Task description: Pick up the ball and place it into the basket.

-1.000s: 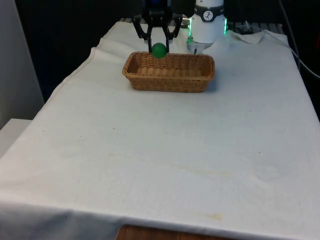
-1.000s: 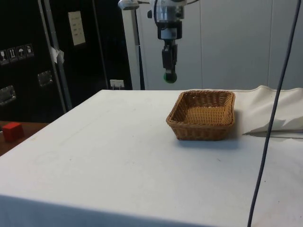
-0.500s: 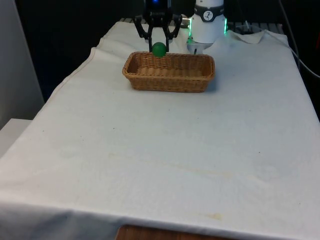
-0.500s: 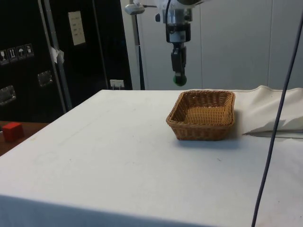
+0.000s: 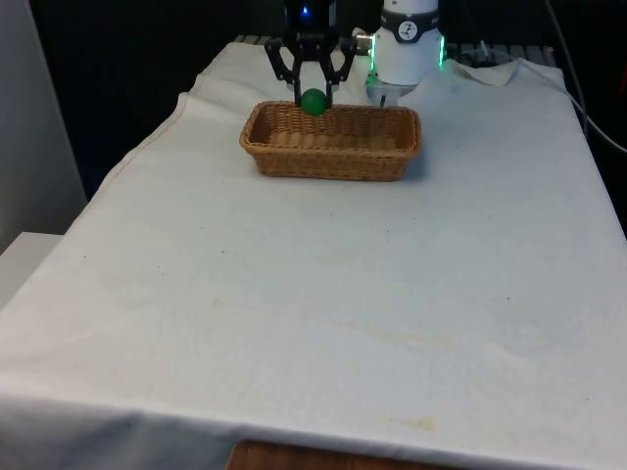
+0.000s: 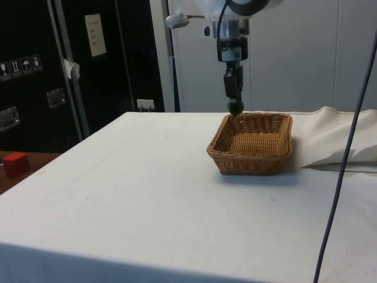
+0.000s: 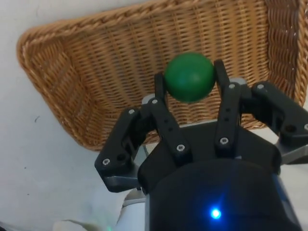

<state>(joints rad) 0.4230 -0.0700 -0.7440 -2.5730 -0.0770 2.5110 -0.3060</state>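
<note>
Your end effector [image 7: 190,89] clenches the green ball [image 7: 189,77] over the basket [image 5: 331,142], near its middle, so a release drops it inside.

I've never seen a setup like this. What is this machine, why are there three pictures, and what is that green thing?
It is a robot arm with a two-fingered hand. The three pictures show one moment: one camera looks across the table, one looks from the side, and one rides on the wrist, looking down past the fingers. A white cloth covers the table, and on it stands a wicker basket. The green thing is a ball, pinched between the two fingers. In the wrist view the ball hangs above the basket's woven floor, near the middle.
</note>
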